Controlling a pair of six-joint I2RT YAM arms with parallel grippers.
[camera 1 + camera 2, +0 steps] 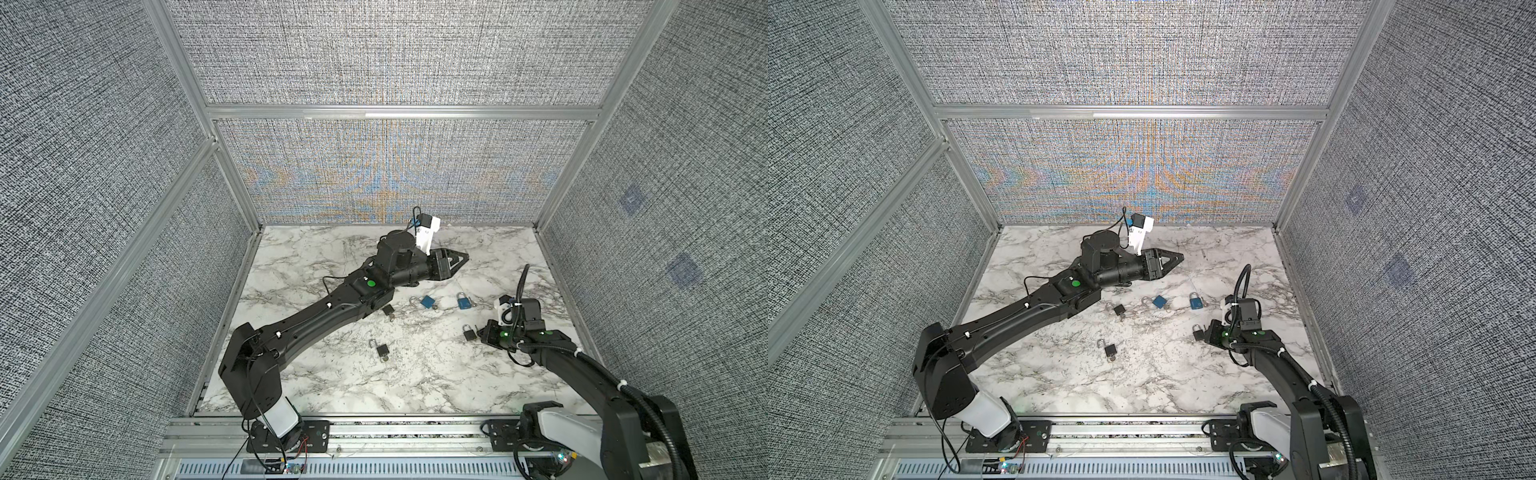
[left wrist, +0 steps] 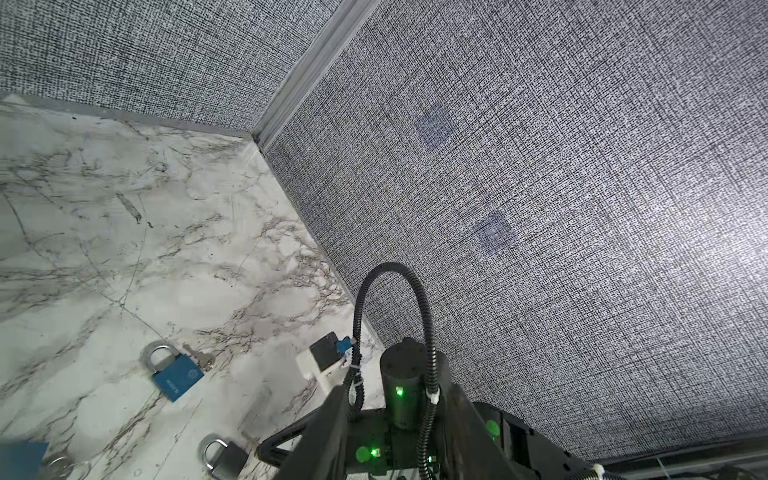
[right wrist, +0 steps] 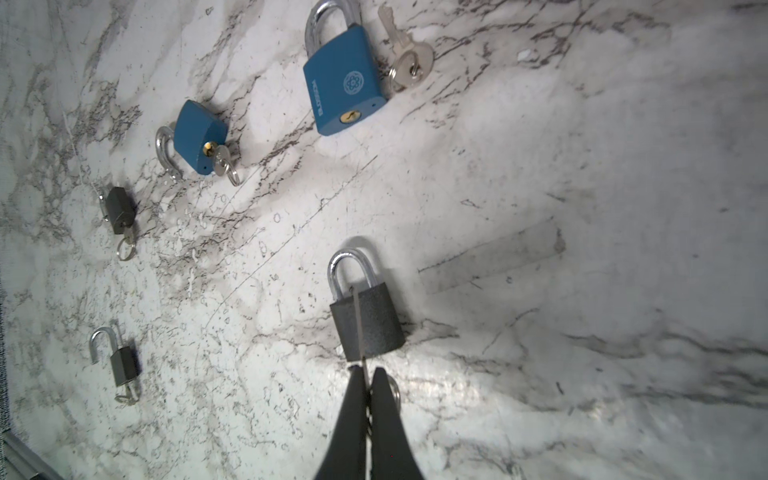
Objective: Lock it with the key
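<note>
A dark grey padlock point(image 3: 374, 324) with its shackle down lies on the marble table point(image 3: 582, 166); it shows in both top views point(image 1: 469, 333) point(image 1: 1198, 333). My right gripper point(image 3: 365, 372) point(image 1: 482, 332) point(image 1: 1208, 334) is at the padlock's bottom end, shut on a thin key point(image 3: 359, 328). The key is seen edge-on and crosses the lock's body. Its ring point(image 3: 395, 390) peeks out behind one finger. Whether the key sits in the keyhole I cannot tell. My left gripper point(image 1: 461, 257) point(image 1: 1177, 257) point(image 2: 395, 388) hangs open and empty over the back of the table.
Other padlocks lie left of the grey one: a shut blue one point(image 3: 345, 83) with a loose key point(image 3: 409, 58), a blue one point(image 3: 199, 137) with open shackle and key inserted, two small black ones point(image 3: 120, 210) point(image 3: 122, 365) with keys. Fabric walls enclose the table.
</note>
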